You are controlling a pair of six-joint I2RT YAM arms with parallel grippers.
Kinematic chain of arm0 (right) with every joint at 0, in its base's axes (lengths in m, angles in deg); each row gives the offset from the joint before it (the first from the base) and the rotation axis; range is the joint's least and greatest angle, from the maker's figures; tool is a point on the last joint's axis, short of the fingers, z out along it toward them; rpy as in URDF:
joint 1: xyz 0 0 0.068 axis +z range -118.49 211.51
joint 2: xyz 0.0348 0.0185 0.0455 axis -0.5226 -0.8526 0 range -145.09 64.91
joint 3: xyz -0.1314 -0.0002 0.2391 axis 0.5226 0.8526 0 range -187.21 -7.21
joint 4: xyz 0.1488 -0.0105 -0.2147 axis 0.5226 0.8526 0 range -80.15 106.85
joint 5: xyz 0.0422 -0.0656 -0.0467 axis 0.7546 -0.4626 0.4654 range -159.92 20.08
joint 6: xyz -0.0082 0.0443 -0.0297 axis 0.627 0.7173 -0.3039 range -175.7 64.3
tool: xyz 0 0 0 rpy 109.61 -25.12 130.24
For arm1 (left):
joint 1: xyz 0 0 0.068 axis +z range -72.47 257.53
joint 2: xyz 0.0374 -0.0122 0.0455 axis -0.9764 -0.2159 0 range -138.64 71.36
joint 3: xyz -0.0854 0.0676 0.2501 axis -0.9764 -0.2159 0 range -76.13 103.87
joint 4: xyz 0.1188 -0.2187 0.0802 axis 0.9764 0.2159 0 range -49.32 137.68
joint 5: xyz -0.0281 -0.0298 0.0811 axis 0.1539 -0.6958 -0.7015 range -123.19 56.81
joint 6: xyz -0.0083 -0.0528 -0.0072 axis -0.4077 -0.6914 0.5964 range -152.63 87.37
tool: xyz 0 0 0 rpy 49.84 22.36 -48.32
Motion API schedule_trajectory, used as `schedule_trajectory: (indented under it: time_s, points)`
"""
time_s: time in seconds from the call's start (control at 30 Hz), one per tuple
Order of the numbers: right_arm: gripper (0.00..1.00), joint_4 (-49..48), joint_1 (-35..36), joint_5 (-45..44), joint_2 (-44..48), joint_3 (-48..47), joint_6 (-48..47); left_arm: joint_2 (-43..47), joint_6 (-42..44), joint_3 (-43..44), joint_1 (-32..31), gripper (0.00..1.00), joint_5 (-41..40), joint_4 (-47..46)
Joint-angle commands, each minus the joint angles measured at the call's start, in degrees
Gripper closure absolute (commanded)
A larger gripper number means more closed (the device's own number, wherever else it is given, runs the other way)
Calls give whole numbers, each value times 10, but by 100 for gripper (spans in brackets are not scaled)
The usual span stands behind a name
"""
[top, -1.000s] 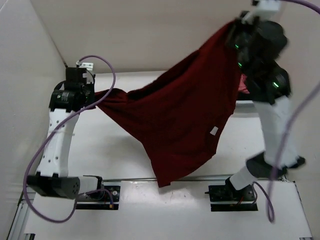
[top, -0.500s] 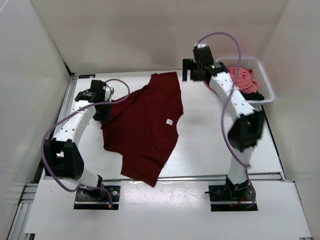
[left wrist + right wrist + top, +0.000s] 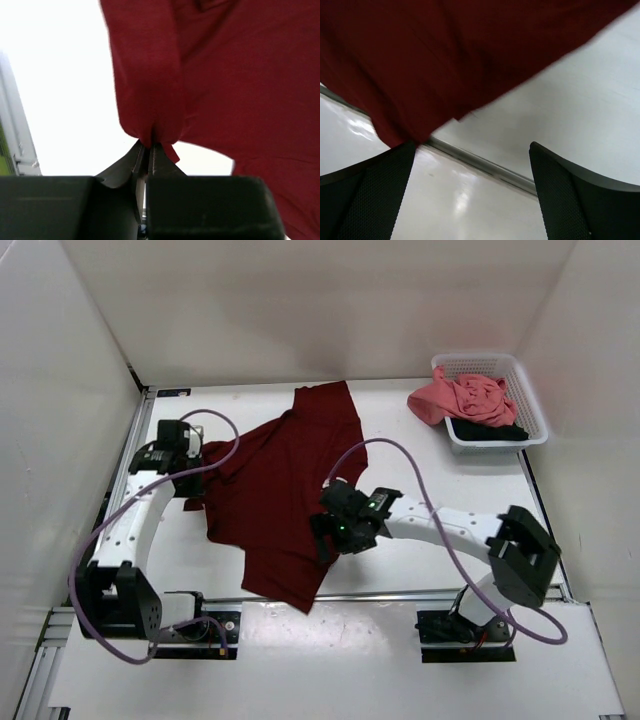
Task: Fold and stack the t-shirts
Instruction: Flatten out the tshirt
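The dark maroon t-shirt [image 3: 285,475] lies spread and rumpled on the white table, its lower corner reaching over the front rail. My left gripper [image 3: 192,483] is shut on a bunched fold at the shirt's left edge; the left wrist view shows the fingertips [image 3: 148,146] pinching maroon cloth [image 3: 235,75]. My right gripper [image 3: 325,533] hovers low at the shirt's lower right hem, open and empty. In the right wrist view the gripper [image 3: 472,146] has maroon cloth [image 3: 445,55] just ahead of it. A salmon pink t-shirt [image 3: 462,397] and a black one [image 3: 495,433] lie in the basket.
The white mesh basket [image 3: 533,410] stands at the back right corner. A metal rail [image 3: 400,592] runs along the table's front edge, also seen in the right wrist view as a rail [image 3: 485,165]. White walls close in the left, back and right sides.
A second ago both grippers held the maroon shirt stretched in the air. The right gripper let go, the shirt dropped onto the table, and the right arm swung down to its front hem.
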Motion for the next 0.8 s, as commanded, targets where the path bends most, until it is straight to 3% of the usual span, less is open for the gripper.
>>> schedule_trajectory:
  time_s: [0.0, 0.27, 0.37, 0.47, 0.5, 0.53, 0.57, 0.63, 0.67, 0.73, 0.77]
  points:
    - [4, -83, 17, 31, -38, -13, 89, 42, 0, -25, 22, 84, -23, -8]
    - [23, -90, 22, 85, -128, -12, 146, 81, 0, -68, 38, 81, -33, -3]
    - [40, -76, 22, 85, -177, -35, 139, 81, 0, -68, 45, 81, -33, -8]
    - [92, -76, -1, 66, -170, -15, 166, 81, 0, -74, 58, 81, -33, -8]
    - [100, -76, -27, 60, -158, 1, 188, 81, 0, -82, 63, 81, -33, -15]
    - [100, -85, -42, 51, -144, 19, 194, 81, 0, -87, 63, 80, -33, -22]
    - [100, -85, -73, 40, -103, 54, 194, 81, 0, -101, 63, 76, -33, -22]
    - [100, -80, -107, 2, -56, 81, 184, 86, 0, -117, 63, 59, -9, -22]
    - [100, -70, -146, -11, -11, 98, 176, 100, 0, -135, 63, 39, -9, -22]
    - [100, -36, -191, -27, 25, 104, 138, 108, 0, -149, 63, 31, -16, -22]
    - [100, -26, -236, -27, 50, 111, 120, 114, 0, -160, 63, 22, -16, -22]
